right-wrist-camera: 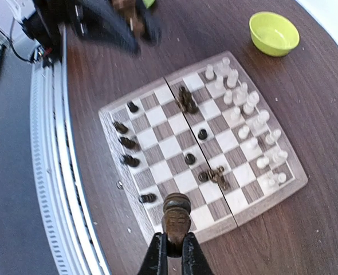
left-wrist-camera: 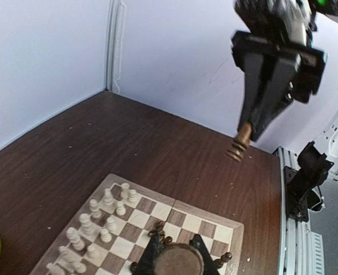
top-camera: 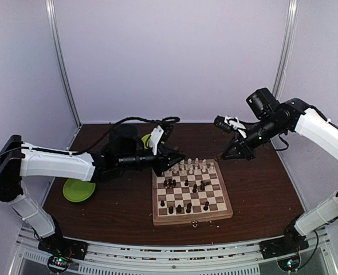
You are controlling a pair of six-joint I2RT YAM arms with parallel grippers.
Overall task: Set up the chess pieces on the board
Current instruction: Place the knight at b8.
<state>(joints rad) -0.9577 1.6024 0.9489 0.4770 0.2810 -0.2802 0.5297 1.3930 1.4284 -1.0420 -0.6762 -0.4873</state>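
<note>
Centrally on the dark wood-grain worktop (top-camera: 100,212), a little nearer its near edge than its far one, lies the chessboard (top-camera: 192,219). Cream-white chessmen (top-camera: 192,166) crowd its two far rows, while dark chessmen (top-camera: 186,197) are scattered loosely over the middle and near squares, several tipped on their sides. The left gripper (left-wrist-camera: 175,246) hangs over the board's far left corner, its fingers pressed against a round brown chessman (left-wrist-camera: 175,260). The right gripper (right-wrist-camera: 173,243) is raised off the surface just beyond the board's far right corner, pinching a dark brown chessman (right-wrist-camera: 176,212) at a tilt by its upper body. A lime-green plate (top-camera: 79,190) sits toward the worktop's left edge and a lime-green bowl (right-wrist-camera: 274,33) toward its far edge. Pale crumbs dot the wood. Plain pale walls (top-camera: 175,57) with slim metal posts (top-camera: 63,63) close in three sides, and a ribbed aluminium rail (top-camera: 169,255) runs along the near edge.
</note>
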